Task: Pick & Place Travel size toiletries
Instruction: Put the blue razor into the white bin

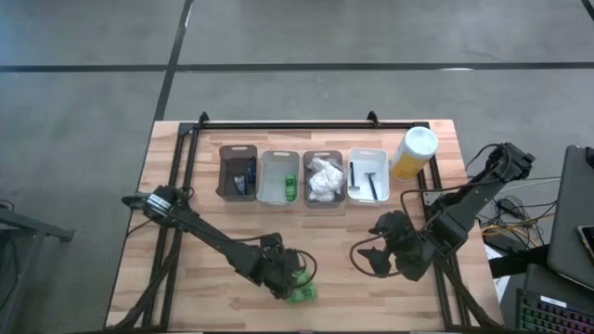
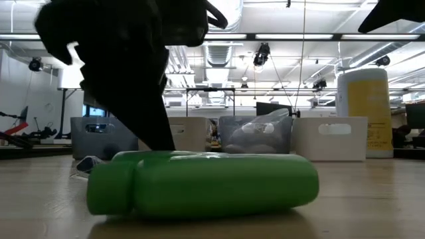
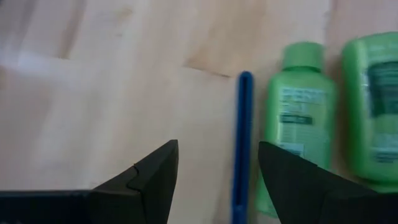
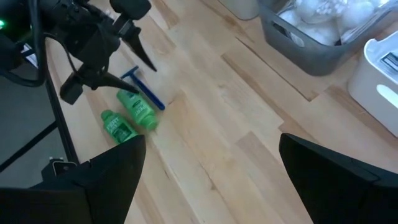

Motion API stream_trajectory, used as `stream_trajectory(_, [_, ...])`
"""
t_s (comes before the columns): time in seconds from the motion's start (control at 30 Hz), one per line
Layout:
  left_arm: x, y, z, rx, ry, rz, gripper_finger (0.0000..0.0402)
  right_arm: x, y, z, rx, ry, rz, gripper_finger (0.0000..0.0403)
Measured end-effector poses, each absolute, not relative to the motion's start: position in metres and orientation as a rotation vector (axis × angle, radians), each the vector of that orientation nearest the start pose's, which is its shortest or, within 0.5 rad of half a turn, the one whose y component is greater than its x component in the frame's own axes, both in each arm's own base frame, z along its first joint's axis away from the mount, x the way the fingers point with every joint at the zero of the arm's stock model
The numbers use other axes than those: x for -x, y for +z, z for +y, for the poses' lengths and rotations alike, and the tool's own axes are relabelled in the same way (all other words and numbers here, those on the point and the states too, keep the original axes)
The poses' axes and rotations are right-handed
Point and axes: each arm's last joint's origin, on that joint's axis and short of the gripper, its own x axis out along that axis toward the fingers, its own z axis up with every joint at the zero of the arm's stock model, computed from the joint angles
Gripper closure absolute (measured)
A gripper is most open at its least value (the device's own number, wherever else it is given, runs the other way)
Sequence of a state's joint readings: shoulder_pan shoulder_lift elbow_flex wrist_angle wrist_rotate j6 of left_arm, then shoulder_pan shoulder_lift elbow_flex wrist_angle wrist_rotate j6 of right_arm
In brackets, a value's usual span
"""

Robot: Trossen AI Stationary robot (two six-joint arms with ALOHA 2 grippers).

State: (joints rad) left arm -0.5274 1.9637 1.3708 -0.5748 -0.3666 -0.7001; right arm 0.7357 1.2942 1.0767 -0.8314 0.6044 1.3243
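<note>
Two bright green little bottles (image 1: pixel 302 293) lie on their sides near the table's near edge, side by side (image 3: pixel 298 121) (image 3: pixel 373 112). A thin blue razor (image 3: pixel 242 146) lies beside them. The low view shows one bottle (image 2: pixel 206 182) close up. My left gripper (image 1: pixel 288 276) (image 3: pixel 217 149) is open just over the razor, the bottles at its right finger; I see it from afar in the right wrist view (image 4: pixel 127 68). My right gripper (image 1: pixel 379 257) (image 4: pixel 211 143) is open, waiting over bare wood to the right. More toiletries sit in the bins.
A row of bins stands at the table's far side: a dark one (image 1: pixel 238 173), a pale one (image 1: pixel 278 176) with a green bottle, a grey one (image 1: pixel 323 179) with white packets, a white one (image 1: pixel 368 174) with black sticks. The yellow cylinder (image 1: pixel 413 151) stands right of them.
</note>
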Motion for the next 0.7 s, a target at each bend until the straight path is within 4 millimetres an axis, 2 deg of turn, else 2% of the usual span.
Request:
stream_trajectory(0.3, [-0.344, 0.172, -0.196, 0.121, 0.123, 1.068, 0.0175, -0.193, 0.282, 0.152, -0.574, -0.407, 0.727, 0.0039])
stream_trajectory(0.5, [-0.339, 0.159, -0.189, 0.095, 0.135, 1.108, 0.0177, -0.193, 0.282, 0.152, -0.569, -0.407, 0.728, 0.0039])
stream_trajectory(0.7, [-0.339, 0.151, -0.181, 0.133, 0.122, 1.126, 0.0220, -0.193, 0.280, 0.152, -0.566, -0.410, 0.730, 0.0039])
